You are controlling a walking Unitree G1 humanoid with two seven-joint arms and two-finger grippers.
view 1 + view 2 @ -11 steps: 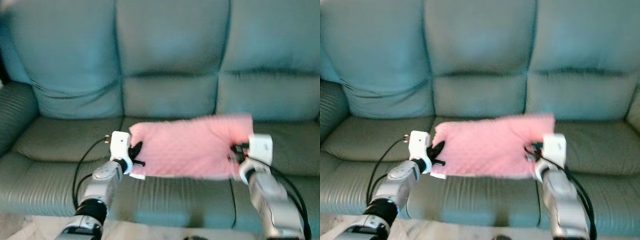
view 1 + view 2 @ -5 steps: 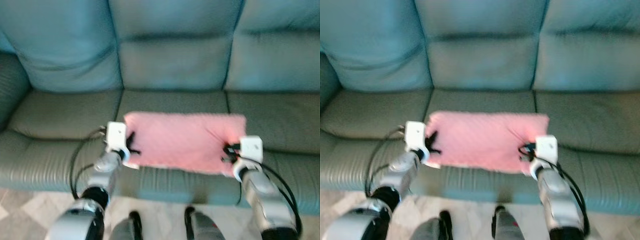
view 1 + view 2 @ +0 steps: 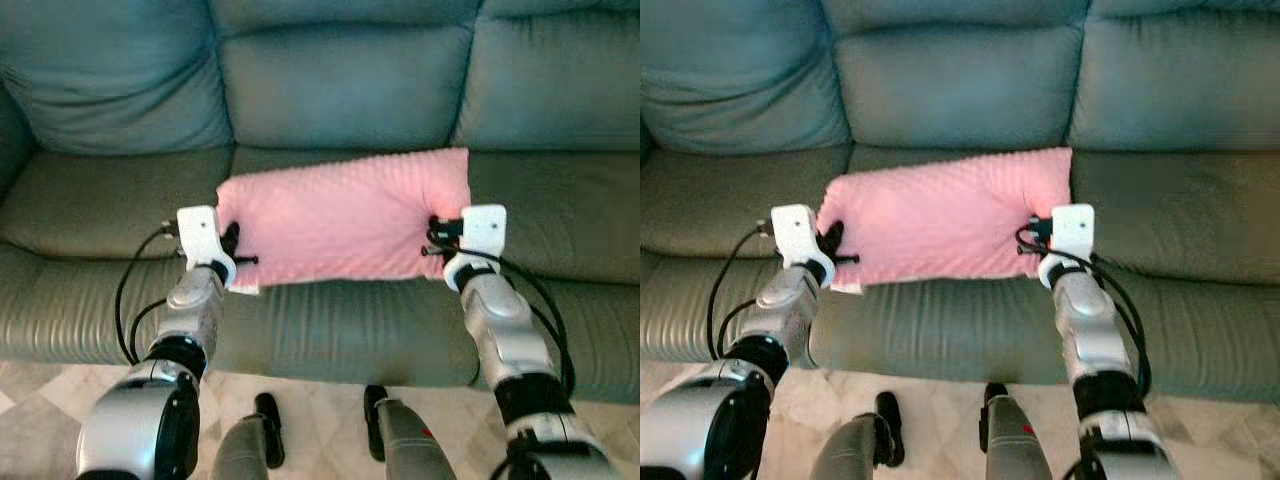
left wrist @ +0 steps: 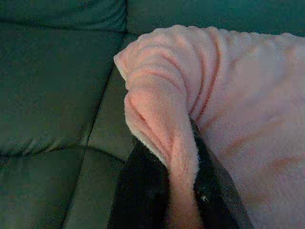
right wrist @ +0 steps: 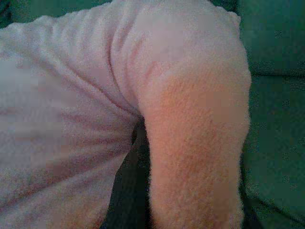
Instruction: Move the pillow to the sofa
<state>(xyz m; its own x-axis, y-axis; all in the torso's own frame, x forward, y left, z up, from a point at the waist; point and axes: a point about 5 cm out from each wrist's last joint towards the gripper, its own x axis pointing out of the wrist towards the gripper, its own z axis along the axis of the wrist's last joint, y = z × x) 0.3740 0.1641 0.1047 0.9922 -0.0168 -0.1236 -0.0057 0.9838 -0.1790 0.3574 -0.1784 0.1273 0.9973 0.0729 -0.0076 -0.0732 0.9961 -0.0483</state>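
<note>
A big green sofa [image 3: 340,90] takes most of the view, with three back cushions and a wide seat that has fine ribs along its front edge. Under the front edge there is a pale tiled floor [image 3: 310,420], and the robot's own dark feet [image 3: 268,440] stand on it.

The pink pillow [image 3: 345,215] is over the middle seat of the sofa, stretched flat between the two arms; from these pictures I cannot tell if it already rests on the seat.

The left gripper [image 3: 235,258] pinches the left end of the pillow: in the left wrist view a fold of pink fabric sits tight between its black fingers [image 4: 143,191]. The right gripper [image 3: 435,238] grips the right end, and the fabric bunches around it.
</note>
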